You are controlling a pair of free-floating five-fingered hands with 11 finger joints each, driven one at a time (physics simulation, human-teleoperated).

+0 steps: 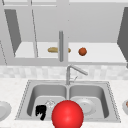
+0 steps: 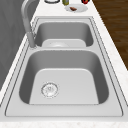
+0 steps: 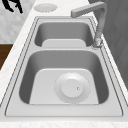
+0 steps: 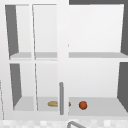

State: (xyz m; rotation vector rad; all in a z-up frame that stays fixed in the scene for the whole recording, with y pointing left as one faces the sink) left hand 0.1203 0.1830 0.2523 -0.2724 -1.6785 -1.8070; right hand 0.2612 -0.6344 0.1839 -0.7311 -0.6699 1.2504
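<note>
- Left hand [image 1: 41, 111] hangs at front-left of the sink [image 1: 25, 100], over the left basin's front part; fingers point down, look relaxed, hold nothing.
- Same hand, I think, shows in right side view [image 3: 13, 5], far corner, above the floor side of the counter [image 3: 17, 50].
- Red ball [image 1: 67, 114] is just right of the hand, in front of the divider btw. the basins; touching or apart, cannot tell.
- Round plate [image 3: 72, 88] lies flat in the right basin.
- Drain [image 2: 49, 89] is in the left basin.
- Faucet [image 1: 75, 71] spout points toward the right.
- Cabinet shelf [image 4: 100, 106] carries an orange ball [image 4: 83, 105] and a bread roll [image 4: 53, 104].
</note>
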